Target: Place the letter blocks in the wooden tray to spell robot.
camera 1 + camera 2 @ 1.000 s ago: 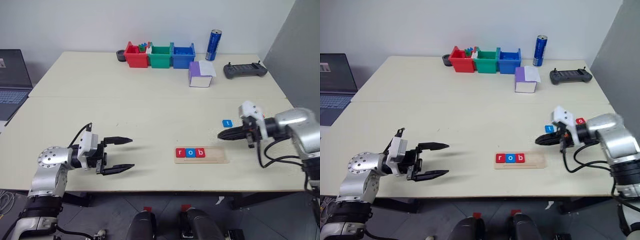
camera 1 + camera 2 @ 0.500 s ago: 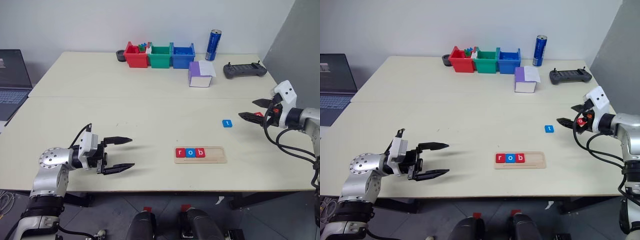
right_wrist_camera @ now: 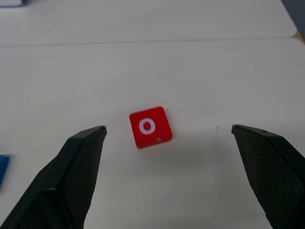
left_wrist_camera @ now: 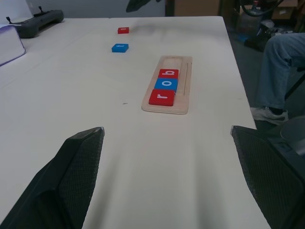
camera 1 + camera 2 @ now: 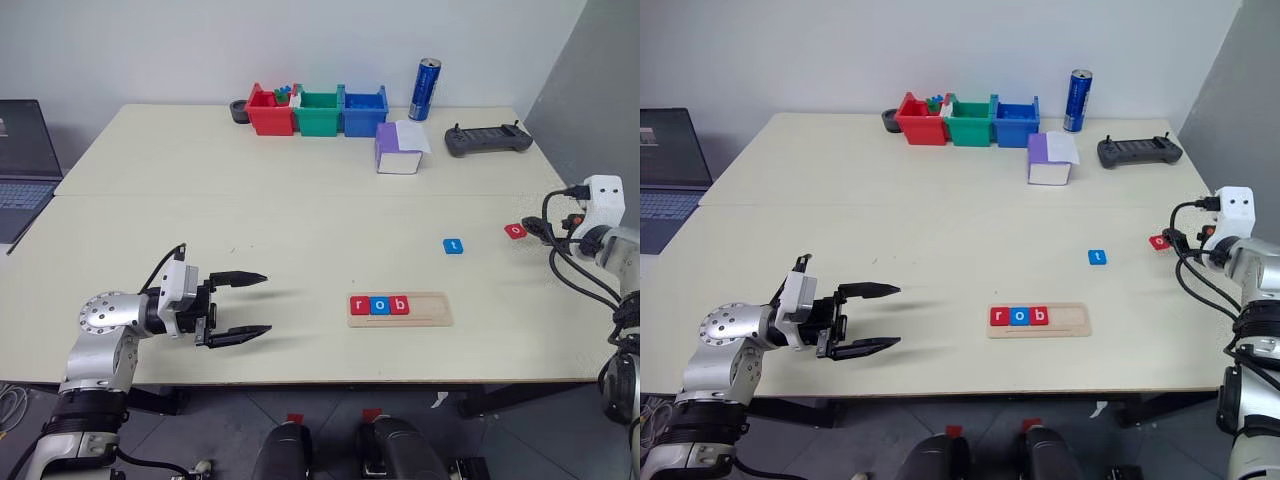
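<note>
The wooden tray [image 5: 430, 310] lies near the table's front edge, with a red r block [image 5: 361, 305], a blue o block [image 5: 381, 305] and a red b block [image 5: 400, 305] side by side at its left end. A blue t block [image 5: 453, 245] lies loose on the table beyond the tray. Farther right a red o block [image 5: 515, 230] lies flat. My right gripper [image 3: 167, 127] is open, its fingers spread wide to either side of the red o block [image 3: 150, 127] without touching it. My left gripper [image 5: 243, 305] hangs open and empty over the front left of the table.
Red [image 5: 270, 110], green [image 5: 319, 111] and blue [image 5: 365, 110] bins stand in a row at the back, with a blue can [image 5: 428, 89] beside them. A purple-and-white box [image 5: 400, 149] and a black controller [image 5: 487, 141] lie at the back right. A laptop [image 5: 22, 160] sits far left. A person's leg [image 4: 281, 71] shows past the table's edge.
My right gripper has opened and swung right, away from the blue t block, turning to face the red o block. The left arm has stayed still.
</note>
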